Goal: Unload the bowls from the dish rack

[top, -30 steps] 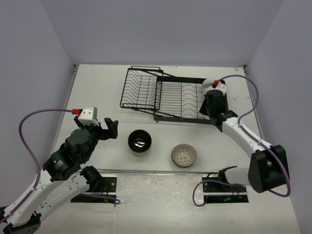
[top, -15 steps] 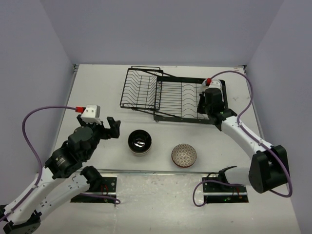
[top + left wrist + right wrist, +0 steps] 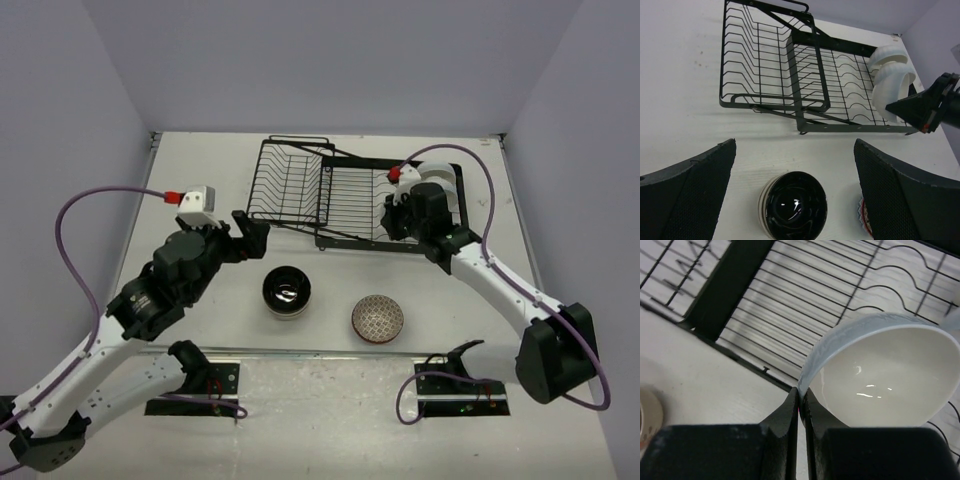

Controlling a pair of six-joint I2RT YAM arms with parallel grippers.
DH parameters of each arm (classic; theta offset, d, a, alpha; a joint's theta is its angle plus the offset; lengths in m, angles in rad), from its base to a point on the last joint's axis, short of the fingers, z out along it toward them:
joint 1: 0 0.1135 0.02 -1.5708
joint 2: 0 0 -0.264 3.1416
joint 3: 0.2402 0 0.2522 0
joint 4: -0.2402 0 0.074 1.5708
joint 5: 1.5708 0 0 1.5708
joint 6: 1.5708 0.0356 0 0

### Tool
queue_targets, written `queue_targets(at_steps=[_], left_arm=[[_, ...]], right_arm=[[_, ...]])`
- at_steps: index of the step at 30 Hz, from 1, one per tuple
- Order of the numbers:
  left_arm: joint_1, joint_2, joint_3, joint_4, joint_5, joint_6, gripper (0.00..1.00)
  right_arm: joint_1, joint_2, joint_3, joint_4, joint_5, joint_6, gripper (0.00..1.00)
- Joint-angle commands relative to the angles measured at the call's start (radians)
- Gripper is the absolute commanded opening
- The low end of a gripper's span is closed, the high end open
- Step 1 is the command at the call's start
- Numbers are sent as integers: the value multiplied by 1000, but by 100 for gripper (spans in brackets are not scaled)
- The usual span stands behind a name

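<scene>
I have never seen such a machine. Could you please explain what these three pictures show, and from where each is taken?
These are two robot arms bolted at the near edge of a table. The wide picture looks down from above and behind them. The other two come from a small camera on each wrist, so its fingers show. On the table stands a black wire dish rack. Two bowls stand in front of it: a black-lined bowl and a patterned bowl. The right gripper pinches the rim of a white bowl at the rack's right end; two more white bowls stand next to it. The left gripper is open and holds nothing.
</scene>
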Motion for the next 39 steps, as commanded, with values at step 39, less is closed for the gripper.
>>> queue_targets(at_steps=[39], left_arm=[[28,1026,733,-123,403,10,100]], right_arm=[[254,3,191,-126,-176,-371,0]])
